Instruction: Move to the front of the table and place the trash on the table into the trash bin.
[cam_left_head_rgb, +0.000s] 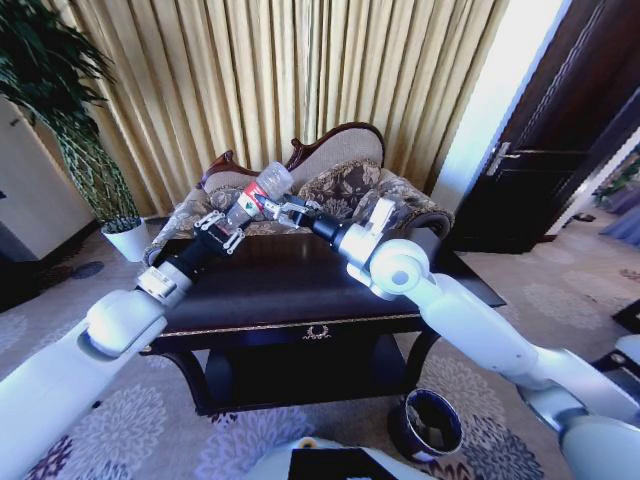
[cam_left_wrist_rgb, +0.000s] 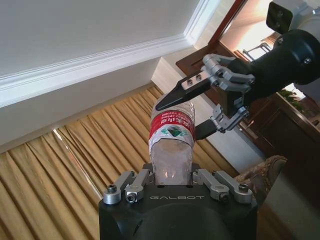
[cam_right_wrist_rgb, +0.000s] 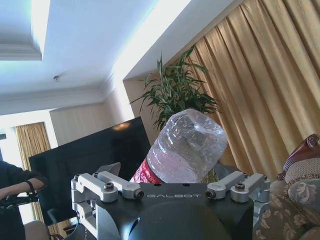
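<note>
Above the far edge of the table (cam_left_head_rgb: 300, 310), my left gripper (cam_left_head_rgb: 222, 233) and right gripper (cam_left_head_rgb: 290, 212) meet at the bottle (cam_left_head_rgb: 258, 192). I read the left gripper as clamped on the bottle's lower end; the right gripper's fingers straddle it, grip unconfirmed. Rightward, the trash bin (cam_left_head_rgb: 428, 425) stands on the carpet beside the table.

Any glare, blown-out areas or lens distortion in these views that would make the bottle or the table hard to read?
Head view: fisheye bends the door frame; window glare washes out the upper right, and the glossy table reflects light. Left wrist view: the bottle is clear and evenly lit, with overexposure at the top right. Right wrist view: the ceiling is blown out at the top left, and the bottle base is sharp and translucent.
</note>
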